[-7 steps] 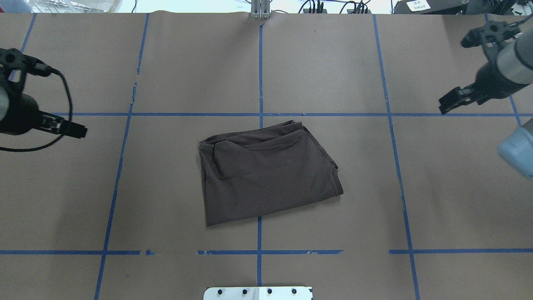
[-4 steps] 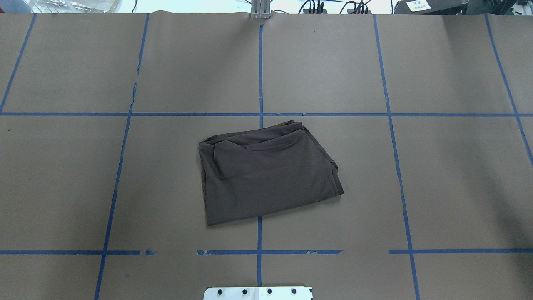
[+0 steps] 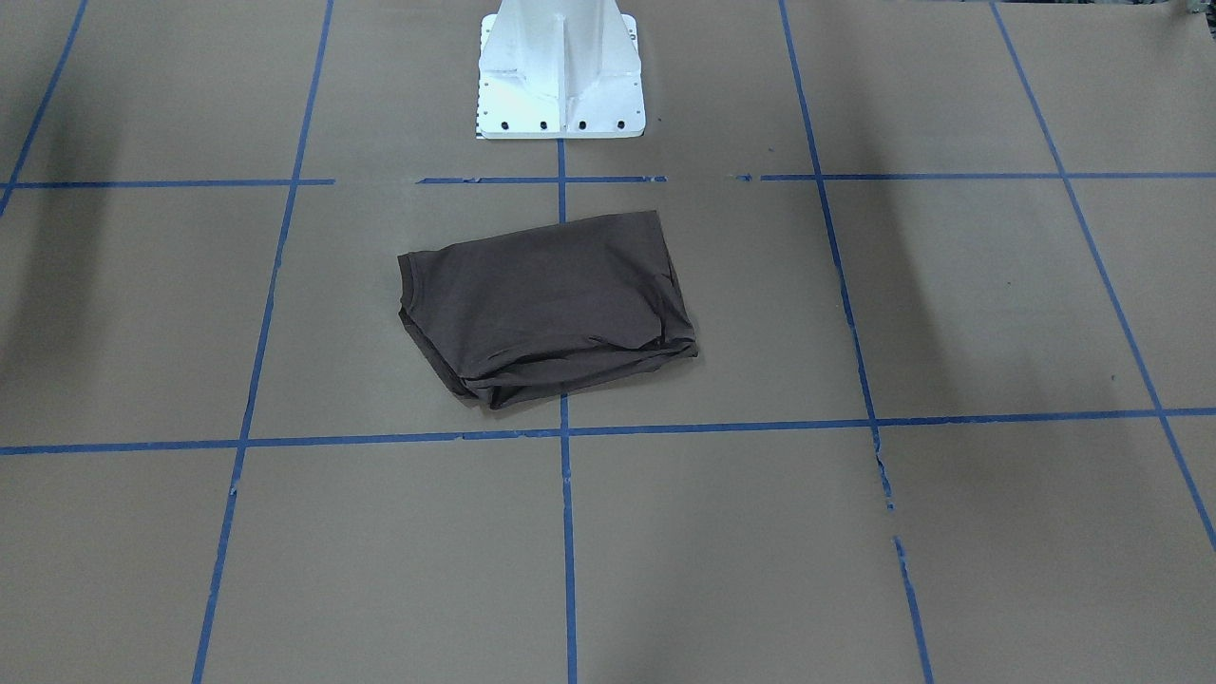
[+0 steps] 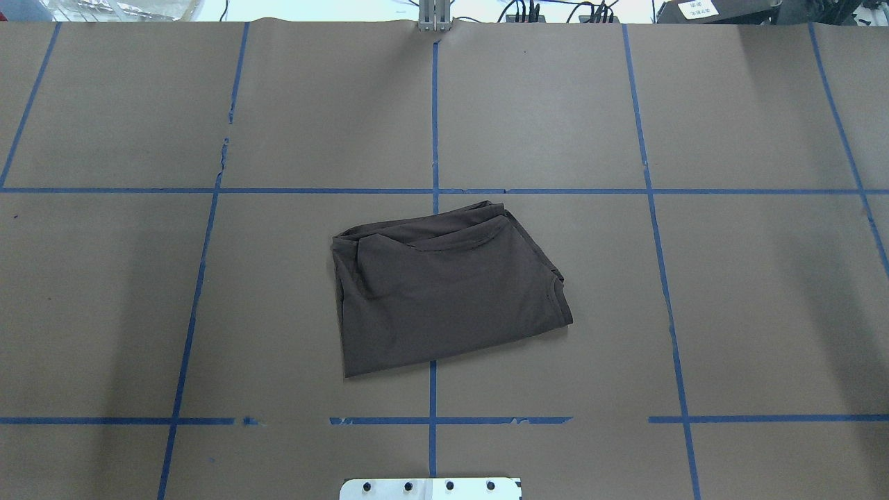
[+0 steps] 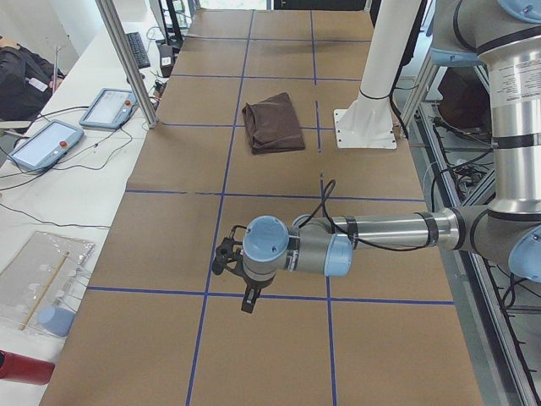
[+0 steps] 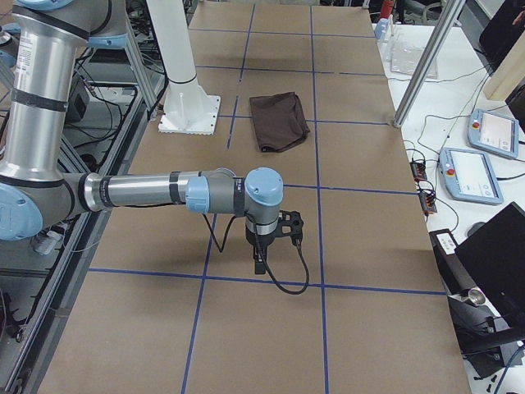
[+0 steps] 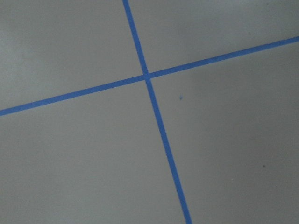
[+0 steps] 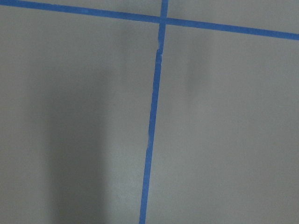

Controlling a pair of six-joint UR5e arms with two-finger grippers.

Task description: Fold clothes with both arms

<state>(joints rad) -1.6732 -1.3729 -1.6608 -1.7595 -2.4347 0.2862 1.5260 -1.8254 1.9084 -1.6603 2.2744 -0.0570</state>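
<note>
Folding looks complete in the front-facing view. The T-shirt (image 3: 546, 304) lies as a compact, roughly rectangular bundle on the table (image 3: 950, 285), near the white pedestal (image 3: 560, 76), and no arm shows. Its edge farthest from the robot is bulged and layered. Any tidying would probably do best to press that side flat, not lift the whole bundle.

Overhead, the T-shirt (image 4: 444, 292) sits mid-table across a blue tape line (image 4: 432, 396), with its collar (image 4: 458, 239) curving along the far edge. Neither arm is in frame.

From the table's left end, the left arm (image 5: 380, 228) reaches well above the brown paper, well apart from the T-shirt (image 5: 272, 125). Its fingers (image 5: 247, 298) point down near a tape line, and this view does not show whether they are wide or narrow. A side bench holds two pendants (image 5: 42, 144), cables and a clear tray, and a person's dark sleeve (image 5: 21, 72) shows at the corner.

From the right end, the right arm (image 6: 148, 190) is posed likewise, far from the T-shirt (image 6: 279, 121). The spread of its fingers (image 6: 259, 261) cannot be told either. The same pendants (image 6: 469, 175) lie on the bench there.

Both wrist cameras show only paper and crossed tape (image 7: 146, 77), with no fingers.

The step in hand seems to be parking the arms. They should stay outward and high enough that fingers and cables do not drag on the paper.
</note>
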